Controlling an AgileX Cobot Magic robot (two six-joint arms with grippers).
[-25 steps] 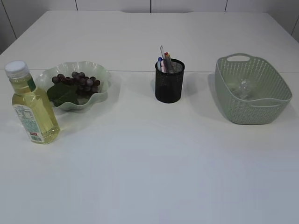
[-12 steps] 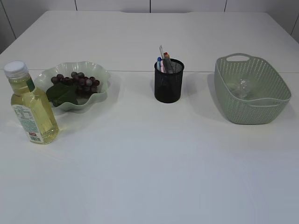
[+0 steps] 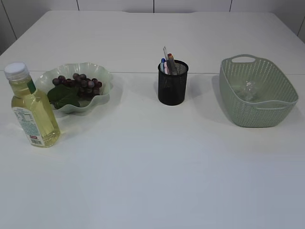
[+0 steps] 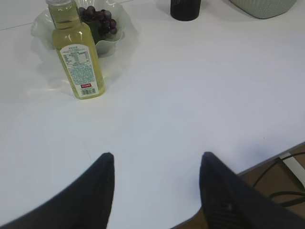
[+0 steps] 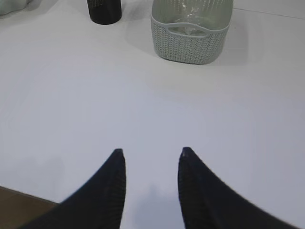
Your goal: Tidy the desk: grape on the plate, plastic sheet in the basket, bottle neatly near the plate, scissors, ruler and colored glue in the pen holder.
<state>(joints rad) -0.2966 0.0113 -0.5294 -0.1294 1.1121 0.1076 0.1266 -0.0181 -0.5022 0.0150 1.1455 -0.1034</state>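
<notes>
The right gripper (image 5: 150, 153) hangs empty, jaws apart, over the white bench (image 5: 143, 95); beyond stand a green basket (image 5: 190, 40) and black pen holder (image 5: 104, 12).

Exterior camera looks down at a slant across the table (image 3: 152, 167); both wrist cameras face it from the near edge, sharing the holder (image 3: 172, 82).
</notes>
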